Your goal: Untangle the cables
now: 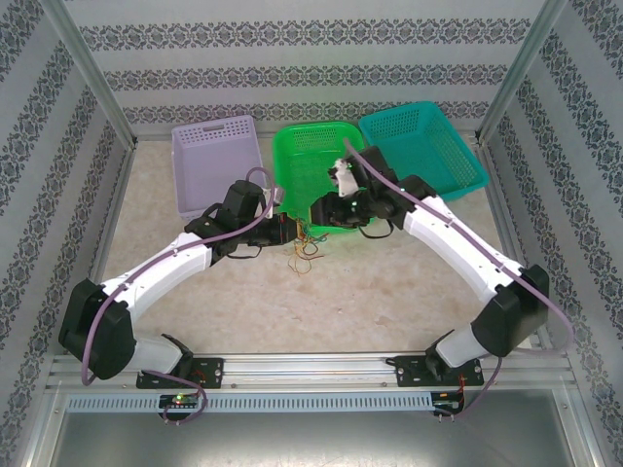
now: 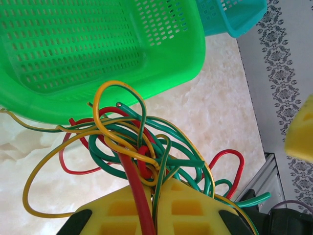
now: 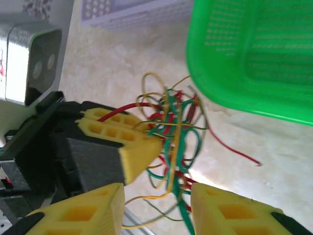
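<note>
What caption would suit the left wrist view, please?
Left tool grips tangled red, green and yellow wires beside a green plastic basket.

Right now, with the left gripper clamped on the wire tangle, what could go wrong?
The left gripper pinches the red wire and green wires together; pulling may tighten the wire tangle.
The open right gripper straddles several strands and may grab more than one.
Loops lie close to the green basket and could snag its rim.

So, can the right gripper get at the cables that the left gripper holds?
Probably yes: the right gripper is open, and loose strands of the cables seem to hang between its jaws; nothing blocks it.
</note>
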Robot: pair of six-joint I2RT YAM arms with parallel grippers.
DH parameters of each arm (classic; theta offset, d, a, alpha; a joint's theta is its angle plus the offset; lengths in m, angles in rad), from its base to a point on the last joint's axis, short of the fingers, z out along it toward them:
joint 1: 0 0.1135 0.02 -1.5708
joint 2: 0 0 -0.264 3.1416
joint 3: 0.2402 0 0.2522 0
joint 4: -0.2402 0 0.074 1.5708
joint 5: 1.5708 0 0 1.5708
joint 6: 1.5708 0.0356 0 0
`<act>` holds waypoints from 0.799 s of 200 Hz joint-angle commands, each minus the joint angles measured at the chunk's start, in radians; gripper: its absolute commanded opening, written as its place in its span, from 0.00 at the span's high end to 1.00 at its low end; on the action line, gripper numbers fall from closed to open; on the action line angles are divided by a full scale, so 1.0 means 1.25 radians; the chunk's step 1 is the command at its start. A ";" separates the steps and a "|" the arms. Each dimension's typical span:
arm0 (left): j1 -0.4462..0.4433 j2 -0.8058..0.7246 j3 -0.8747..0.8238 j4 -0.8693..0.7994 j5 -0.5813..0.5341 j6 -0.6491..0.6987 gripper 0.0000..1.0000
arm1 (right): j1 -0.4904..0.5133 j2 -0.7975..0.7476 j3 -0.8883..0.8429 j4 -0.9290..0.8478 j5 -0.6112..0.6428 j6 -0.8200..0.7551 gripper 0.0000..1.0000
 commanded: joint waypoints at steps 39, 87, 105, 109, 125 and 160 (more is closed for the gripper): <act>0.003 -0.039 0.014 -0.004 0.000 0.023 1.00 | 0.029 0.115 0.029 0.001 -0.036 -0.002 0.67; -0.001 -0.045 0.011 -0.005 -0.002 0.020 1.00 | 0.023 0.121 0.014 0.017 -0.012 0.007 0.76; -0.001 -0.045 0.013 -0.006 -0.005 0.017 1.00 | 0.022 0.122 0.008 0.025 -0.006 0.011 0.97; -0.002 -0.045 0.014 -0.009 -0.007 0.018 1.00 | 0.021 0.121 0.009 0.020 0.000 0.011 1.00; -0.002 -0.050 0.021 -0.044 -0.036 0.018 1.00 | 0.010 0.096 -0.006 0.016 0.045 0.014 1.00; -0.001 -0.075 0.030 -0.172 -0.183 0.019 1.00 | -0.079 0.004 -0.104 0.052 0.058 0.044 1.00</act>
